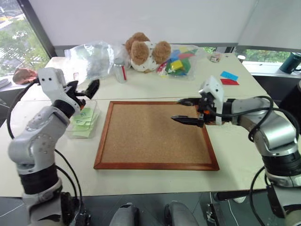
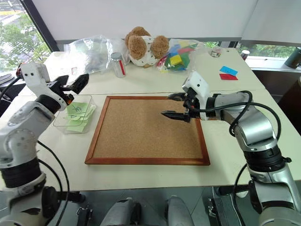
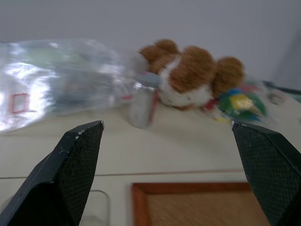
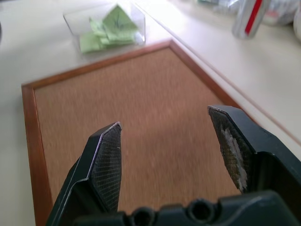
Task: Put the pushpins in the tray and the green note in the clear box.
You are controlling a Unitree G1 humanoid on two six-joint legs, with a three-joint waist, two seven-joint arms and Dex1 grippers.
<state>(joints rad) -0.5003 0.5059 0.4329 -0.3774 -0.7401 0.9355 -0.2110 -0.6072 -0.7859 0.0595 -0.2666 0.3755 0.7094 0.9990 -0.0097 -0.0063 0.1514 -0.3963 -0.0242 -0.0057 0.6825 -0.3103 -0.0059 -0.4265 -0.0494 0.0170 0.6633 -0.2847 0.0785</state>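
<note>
From the left eye view, my left gripper (image 1: 89, 89) hovers over the clear box (image 1: 70, 130) at the worktop's left edge, fingers spread wide and holding nothing; green notes lie stacked inside, the top green note (image 1: 84, 114) leaning on the rest, so I judge the note step done. My right gripper (image 1: 187, 111) hangs over the corkboard (image 1: 150, 136) near its right frame, fingers apart and empty, pointing left across the bare cork. The right eye view gives the same layout; I cannot make out pushpins or the tray. In the left wrist view my fingers (image 3: 70, 169) stand far apart, aimed over the board's far corner at a plush toy (image 3: 193, 77) and crinkly bags (image 3: 56, 80). In the right wrist view my fingers (image 4: 106, 165) frame empty cork, the box beyond the board's corner.
</note>
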